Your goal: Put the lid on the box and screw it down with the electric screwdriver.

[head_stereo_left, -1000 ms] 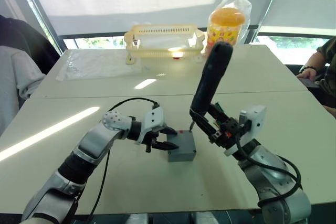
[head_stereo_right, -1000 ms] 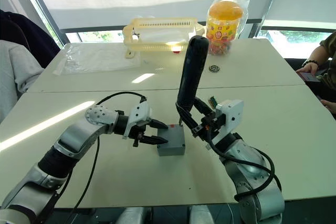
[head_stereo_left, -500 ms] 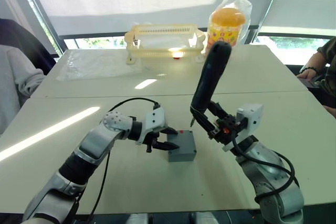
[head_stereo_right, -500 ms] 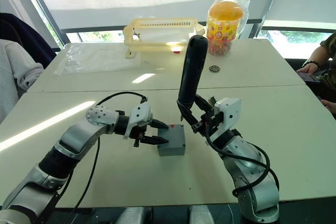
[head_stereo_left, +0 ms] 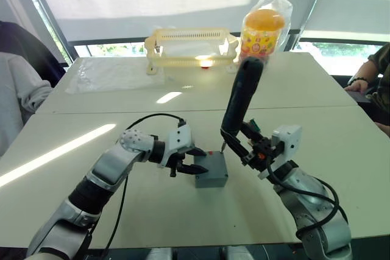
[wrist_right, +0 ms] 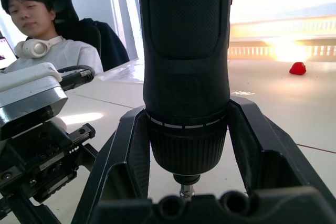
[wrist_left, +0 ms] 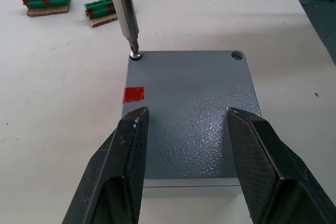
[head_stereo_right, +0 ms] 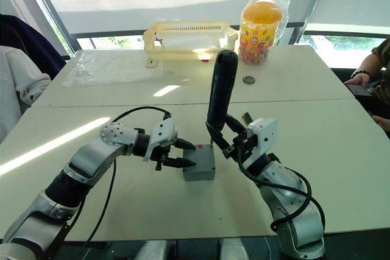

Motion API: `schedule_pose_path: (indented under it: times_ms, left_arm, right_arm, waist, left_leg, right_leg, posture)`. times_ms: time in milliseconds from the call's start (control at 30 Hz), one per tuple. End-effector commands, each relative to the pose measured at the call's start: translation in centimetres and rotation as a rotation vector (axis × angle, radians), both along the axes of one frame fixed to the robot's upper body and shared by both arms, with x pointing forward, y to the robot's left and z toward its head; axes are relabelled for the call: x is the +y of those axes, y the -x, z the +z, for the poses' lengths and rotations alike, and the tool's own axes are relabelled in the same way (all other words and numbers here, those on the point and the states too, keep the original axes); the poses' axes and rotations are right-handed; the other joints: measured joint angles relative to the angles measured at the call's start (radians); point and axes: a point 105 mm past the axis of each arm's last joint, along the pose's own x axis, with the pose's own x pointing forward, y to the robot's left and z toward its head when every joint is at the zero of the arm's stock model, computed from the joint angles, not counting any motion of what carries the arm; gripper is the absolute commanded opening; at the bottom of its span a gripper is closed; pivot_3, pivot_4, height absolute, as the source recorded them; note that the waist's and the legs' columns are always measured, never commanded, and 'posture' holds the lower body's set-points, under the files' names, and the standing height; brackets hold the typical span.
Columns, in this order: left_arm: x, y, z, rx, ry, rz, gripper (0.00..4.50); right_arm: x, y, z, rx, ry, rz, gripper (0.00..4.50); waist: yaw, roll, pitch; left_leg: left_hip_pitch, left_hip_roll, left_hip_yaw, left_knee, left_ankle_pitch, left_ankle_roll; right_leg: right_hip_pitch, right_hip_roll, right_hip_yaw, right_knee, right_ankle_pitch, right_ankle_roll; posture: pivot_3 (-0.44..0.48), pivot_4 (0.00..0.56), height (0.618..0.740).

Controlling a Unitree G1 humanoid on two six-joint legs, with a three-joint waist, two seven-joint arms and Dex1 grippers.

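While bit sat on corner screw (wrist_left: pixel 136 55), lid (wrist_left: pixel 191 108) was on box (head_stereo_left: pixel 211 172) mid-desk (head_stereo_left: pixel 183 223). Left hand (wrist_left: pixel 186 169) stood open, straddling lid, not clamping. Right hand (wrist_right: pixel 186 145) was closed round screwdriver (head_stereo_left: pixel 242 98). Risks: tilted tool slipping off screw; unclamped box twisting.

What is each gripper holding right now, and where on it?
The right gripper grips the electric screwdriver by its lower body, just above the bit. The left gripper is open, its fingers over the lid, holding nothing.
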Motion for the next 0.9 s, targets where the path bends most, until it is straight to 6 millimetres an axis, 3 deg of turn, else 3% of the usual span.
schedule_pose_path:
  times_ms: [33, 267, 900]
  left_arm:
    - [0.4, 0.0, -1.2, 0.037, -0.044, 0.022, 2.35]
    - [0.5, 0.0, -1.2, 0.034, -0.045, 0.027, 2.35]
    - [0.6, 0.3, -1.4, 0.025, -0.066, 0.014, 2.35]
  right_arm:
    - [0.1, 0.4, 1.7, -0.089, -0.013, 0.005, 1.74]
    - [0.1, 0.3, 0.8, -0.063, -0.003, 0.011, 1.74]
    - [0.9, 0.4, -4.2, 0.096, 0.117, 0.078, 1.74]
  waist:
    - [0.000, 0.000, 0.000]
    - [0.000, 0.000, 0.000]
    - [0.000, -0.006, -0.006]
  left_leg:
    - [0.000, 0.000, 0.000, 0.000, 0.000, 0.000]
    - [0.000, 0.000, 0.000, 0.000, 0.000, 0.000]
    - [0.007, 0.001, 0.000, -0.001, 0.000, 0.000]
  right_leg:
    - [0.000, 0.000, 0.000, 0.000, 0.000, 0.000]
    - [0.000, 0.000, 0.000, 0.000, 0.000, 0.000]
    - [0.007, 0.000, -0.001, -0.002, -0.002, -0.004]
  posture:
    - [0.000, 0.150, 0.740]
    - [0.000, 0.150, 0.740]
    - [0.000, 0.150, 0.740]
